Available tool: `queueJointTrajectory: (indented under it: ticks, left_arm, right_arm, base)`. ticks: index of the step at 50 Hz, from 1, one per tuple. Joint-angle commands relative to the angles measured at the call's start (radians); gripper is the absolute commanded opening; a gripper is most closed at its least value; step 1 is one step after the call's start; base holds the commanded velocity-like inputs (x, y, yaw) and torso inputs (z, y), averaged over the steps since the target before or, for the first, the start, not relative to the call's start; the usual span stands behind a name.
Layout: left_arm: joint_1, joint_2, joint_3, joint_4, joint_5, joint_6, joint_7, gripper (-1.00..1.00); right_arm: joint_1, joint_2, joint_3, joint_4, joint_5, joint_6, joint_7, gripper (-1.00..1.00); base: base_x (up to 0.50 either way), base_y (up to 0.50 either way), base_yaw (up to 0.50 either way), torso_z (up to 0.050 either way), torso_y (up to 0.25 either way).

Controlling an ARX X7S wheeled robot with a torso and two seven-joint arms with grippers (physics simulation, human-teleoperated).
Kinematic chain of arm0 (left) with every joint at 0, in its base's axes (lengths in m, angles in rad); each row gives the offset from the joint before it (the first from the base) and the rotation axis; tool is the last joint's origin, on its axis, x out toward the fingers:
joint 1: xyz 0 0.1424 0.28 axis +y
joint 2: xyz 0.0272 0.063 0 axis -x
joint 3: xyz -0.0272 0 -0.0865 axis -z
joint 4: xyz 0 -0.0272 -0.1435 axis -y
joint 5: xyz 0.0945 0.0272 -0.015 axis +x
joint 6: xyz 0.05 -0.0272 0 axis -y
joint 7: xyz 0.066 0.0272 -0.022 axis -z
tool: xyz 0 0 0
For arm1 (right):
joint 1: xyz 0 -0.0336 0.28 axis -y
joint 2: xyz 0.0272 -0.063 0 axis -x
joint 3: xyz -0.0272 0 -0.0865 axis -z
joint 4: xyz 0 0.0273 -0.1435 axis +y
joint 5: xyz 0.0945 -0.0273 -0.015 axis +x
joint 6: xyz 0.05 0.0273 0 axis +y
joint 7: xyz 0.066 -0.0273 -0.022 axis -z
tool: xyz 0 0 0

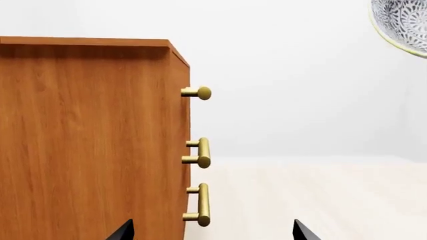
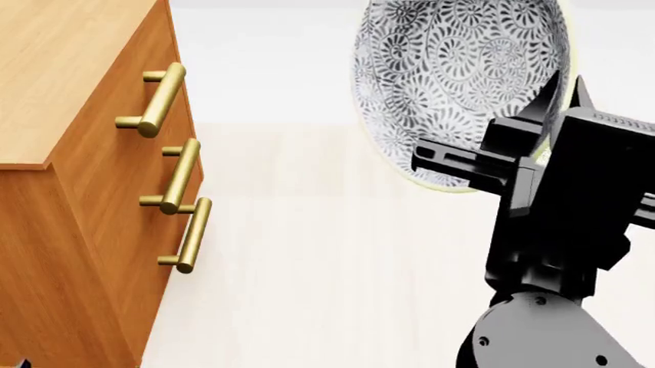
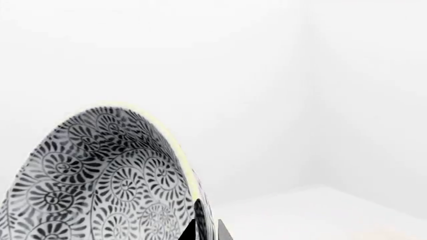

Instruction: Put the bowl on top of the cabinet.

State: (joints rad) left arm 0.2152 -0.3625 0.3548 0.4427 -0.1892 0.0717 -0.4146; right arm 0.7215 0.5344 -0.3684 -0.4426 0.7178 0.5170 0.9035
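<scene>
The patterned bowl [image 2: 461, 84] hangs high in the air, tipped on its side, to the right of the cabinet [image 2: 72, 153]. My right gripper [image 2: 565, 92] is shut on the bowl's rim [image 3: 203, 220], one black finger on each side of the wall. In the left wrist view an edge of the bowl [image 1: 403, 22] shows in a corner. The cabinet [image 1: 87, 140] fills that view's side, with its three brass handles [image 1: 200, 152] sticking out. My left gripper [image 1: 212, 234] is open, its two black fingertips wide apart with nothing between them, level with the cabinet's front corner.
The cabinet's lighter wood top [image 2: 61, 69] lies at the head view's upper left. Pale wooden floor [image 2: 327, 253] stretches in front of the drawers. White walls [image 3: 280, 75] stand behind.
</scene>
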Motion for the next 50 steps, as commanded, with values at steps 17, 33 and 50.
queueJointTrajectory:
  ticks: [17,33,50]
  left_arm:
    - [-0.183,-0.016,0.072,0.376,0.123,-0.446,-0.023,1.00]
    - [-0.386,0.042,0.116,0.497,0.083,-0.767,0.023,1.00]
    - [-0.644,0.102,0.187,0.604,-0.011,-1.079,-0.050,1.00]
  right_arm:
    - [0.019,-0.007,-0.054,0.070,-0.075,-0.175,-0.219,-1.00]
    - [-0.043,0.012,-0.087,0.033,-0.138,-0.268,-0.268,-1.00]
    - [-0.118,0.065,-0.126,-0.015,-0.147,-0.394,-0.421,-1.00]
  base:
    - [0.00,0.00,0.00,0.000,0.001]
    - [0.00,0.00,0.00,0.000,0.000]
    - [0.00,0.00,0.00,0.000,0.001]
